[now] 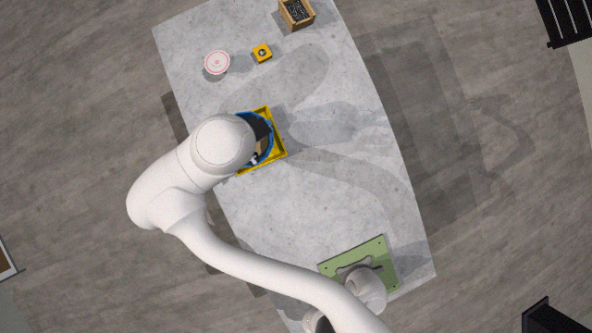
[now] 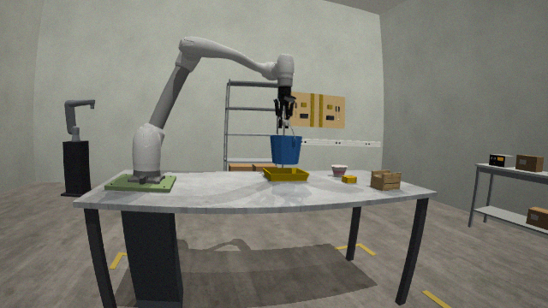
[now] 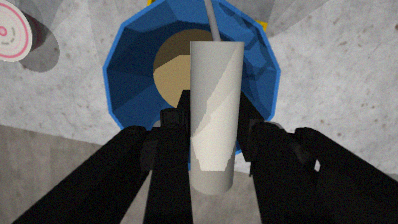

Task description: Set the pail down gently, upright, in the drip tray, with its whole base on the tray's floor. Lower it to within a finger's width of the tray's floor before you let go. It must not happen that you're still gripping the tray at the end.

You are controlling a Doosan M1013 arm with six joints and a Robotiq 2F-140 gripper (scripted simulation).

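The blue pail hangs upright by its wire handle from my gripper. It is straight above the yellow drip tray, with a small gap between its base and the tray. In the wrist view my black fingers are shut on the handle's pale grip tube, and the pail's open mouth shows below with a tan bottom. From above, the arm's wrist covers most of the pail; the tray shows around it.
A pink-and-white bowl, a small yellow block and a wooden crate stand on the table to the tray's right. The arm's green base plate is at the table's left end.
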